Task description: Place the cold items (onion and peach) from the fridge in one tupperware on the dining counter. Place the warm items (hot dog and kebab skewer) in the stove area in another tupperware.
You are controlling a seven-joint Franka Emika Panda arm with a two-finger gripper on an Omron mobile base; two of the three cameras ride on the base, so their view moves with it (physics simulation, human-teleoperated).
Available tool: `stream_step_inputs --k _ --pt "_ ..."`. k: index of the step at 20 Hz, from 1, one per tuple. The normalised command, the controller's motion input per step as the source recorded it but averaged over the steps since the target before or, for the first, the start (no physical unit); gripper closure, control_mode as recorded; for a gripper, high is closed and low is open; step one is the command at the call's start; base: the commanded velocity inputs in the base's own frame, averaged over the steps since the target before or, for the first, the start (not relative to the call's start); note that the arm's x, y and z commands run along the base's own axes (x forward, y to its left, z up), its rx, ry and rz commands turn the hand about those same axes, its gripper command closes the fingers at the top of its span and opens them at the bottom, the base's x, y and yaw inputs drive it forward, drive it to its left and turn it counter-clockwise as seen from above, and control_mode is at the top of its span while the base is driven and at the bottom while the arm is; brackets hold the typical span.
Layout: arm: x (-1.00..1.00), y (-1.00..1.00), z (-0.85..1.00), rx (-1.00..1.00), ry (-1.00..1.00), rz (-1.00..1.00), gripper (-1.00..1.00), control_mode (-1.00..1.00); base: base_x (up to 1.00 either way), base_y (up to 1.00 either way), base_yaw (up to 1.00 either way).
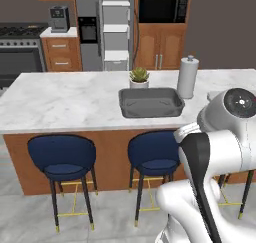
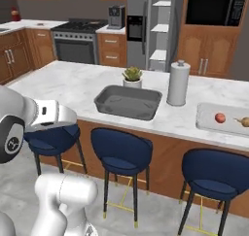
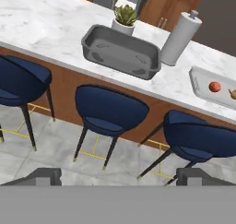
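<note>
The gripper (image 3: 118, 177) hangs out over the stools, jaws spread wide, nothing between them. On the dining counter (image 2: 73, 87) sit two tubs: the dark grey one (image 2: 127, 102) empty beside the small plant (image 2: 132, 75) and the paper towel roll (image 2: 177, 83), and to its right the pale one (image 2: 209, 121) with the peach (image 2: 220, 118) and the onion (image 2: 244, 122) already in it, so by my reading the cold half looks done. That leaves the hot dog and the kebab skewer, which I take to be over by the stove (image 2: 80, 36), too far back to make out. I'd expect the hot dog to be light, soft and a bit slick, best pinched across its middle; the skewer stiff but thin, better taken on a chunk of food than on the stick. The right base and hand views show the pale tub and its fruit, while in the left base view the arm (image 1: 220, 152) covers that end of the counter. The base views also give the fridge (image 1: 105, 27) standing open.
</note>
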Motion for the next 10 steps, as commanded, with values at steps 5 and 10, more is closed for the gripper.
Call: stream_step_inputs --k 5,10 --pt "0.0 0.0 0.0 0.0 0.0 0.0 -1.0 1.0 0.0 1.0 -0.03" --pt "0.0 0.0 0.0 0.0 0.0 0.0 -1.0 1.0 0.0 1.0 -0.06"
